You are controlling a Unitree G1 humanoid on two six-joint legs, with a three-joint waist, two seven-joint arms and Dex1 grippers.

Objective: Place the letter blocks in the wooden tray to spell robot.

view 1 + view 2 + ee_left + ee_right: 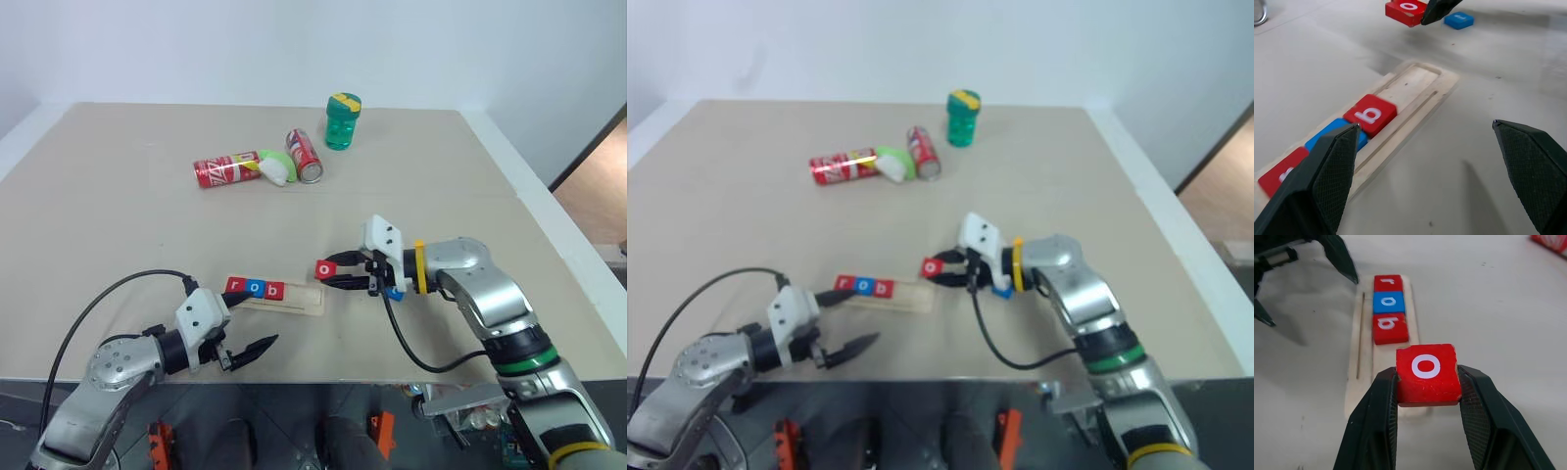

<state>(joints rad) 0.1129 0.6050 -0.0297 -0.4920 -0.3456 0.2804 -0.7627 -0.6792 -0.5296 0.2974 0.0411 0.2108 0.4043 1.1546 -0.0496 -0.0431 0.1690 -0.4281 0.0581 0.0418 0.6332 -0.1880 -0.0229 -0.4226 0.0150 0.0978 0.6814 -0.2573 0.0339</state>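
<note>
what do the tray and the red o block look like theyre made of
Wooden tray: pale unfinished wood, going by faint grain and a matte face. Red o block, held in the right gripper: probably painted wood, given scuffed edges; plastic is possible.

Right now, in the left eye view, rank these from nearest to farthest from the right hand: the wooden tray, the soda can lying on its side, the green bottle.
1. The wooden tray: nearest, just to the left of the right hand.
2. The soda can lying on its side: farther back, toward the left.
3. The green bottle: farthest, upright at the back of the table.
</note>
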